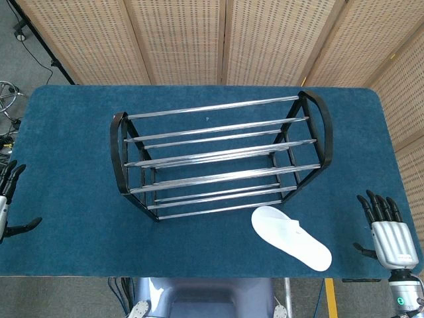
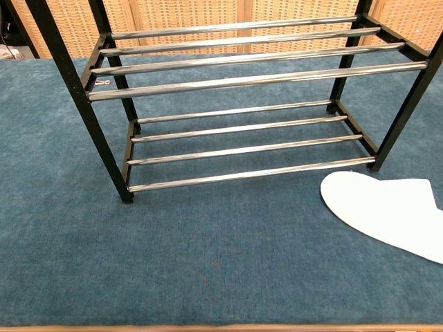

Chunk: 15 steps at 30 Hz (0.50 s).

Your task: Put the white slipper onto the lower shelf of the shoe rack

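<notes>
White slipper [image 1: 291, 237] lies flat on the blue bench [image 1: 73, 152], just in front of the shoe rack's [image 1: 218, 159] right end — near its lower shelf [image 2: 246, 151] but not on it. We see both robot hands holding nothing: the right robot hand [image 1: 385, 228] sits at the bench's right edge, fingers spread, well apart from the slipper; the left robot hand [image 1: 8, 199] shows partly at the left edge, fingers apart too.

shoe rack [image 1: 218, 159]: glossy chrome metal rails, black frame | worktop [image 1: 73, 132]: matt blue carpet-like cloth | white slipper [image 1: 291, 237]: matt soft fabric
</notes>
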Each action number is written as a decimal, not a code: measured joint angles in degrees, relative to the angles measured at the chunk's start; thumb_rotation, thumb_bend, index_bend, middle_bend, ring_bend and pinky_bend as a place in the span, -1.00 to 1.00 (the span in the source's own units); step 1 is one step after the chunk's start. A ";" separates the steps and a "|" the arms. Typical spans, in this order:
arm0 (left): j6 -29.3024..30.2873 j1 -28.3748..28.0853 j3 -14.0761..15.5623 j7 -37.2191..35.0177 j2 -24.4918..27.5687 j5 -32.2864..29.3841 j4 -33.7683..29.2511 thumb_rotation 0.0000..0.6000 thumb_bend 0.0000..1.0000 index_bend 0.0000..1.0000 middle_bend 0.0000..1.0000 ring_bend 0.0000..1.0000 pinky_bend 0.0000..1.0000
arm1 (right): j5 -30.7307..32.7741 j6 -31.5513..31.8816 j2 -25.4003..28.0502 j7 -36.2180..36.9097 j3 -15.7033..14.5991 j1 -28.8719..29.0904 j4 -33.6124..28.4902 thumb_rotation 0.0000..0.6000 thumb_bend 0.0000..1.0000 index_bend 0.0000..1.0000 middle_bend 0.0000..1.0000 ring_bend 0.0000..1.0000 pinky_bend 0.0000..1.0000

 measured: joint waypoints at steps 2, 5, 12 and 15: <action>0.10 0.05 -0.02 -0.06 0.04 -0.02 -0.02 1.00 -1.00 -1.00 -1.00 -1.00 -0.98 | -0.03 -0.02 -0.03 -0.12 -0.03 0.01 0.00 1.00 -1.00 -1.00 -1.00 -1.00 -1.00; 0.19 0.16 0.00 -0.22 0.14 -0.08 0.00 1.00 -1.00 -1.00 -1.00 -1.00 -0.98 | -0.11 -0.12 -0.09 -0.24 -0.10 0.05 -0.01 1.00 -1.00 -1.00 -1.00 -1.00 -1.00; 1.36 0.87 -0.02 -1.39 0.72 0.04 -0.02 1.00 -1.00 -1.00 -1.00 -1.00 -0.98 | -1.19 -1.60 -0.47 -0.12 -0.69 0.80 0.07 1.00 -1.00 -1.00 -1.00 -1.00 -1.00; 1.52 1.06 -0.12 -2.16 0.95 -0.15 0.17 1.00 -1.00 -1.00 -1.00 -1.00 -0.98 | -2.14 -3.50 -0.77 1.15 -1.23 1.73 0.34 1.00 -1.00 -1.00 -1.00 -1.00 -1.00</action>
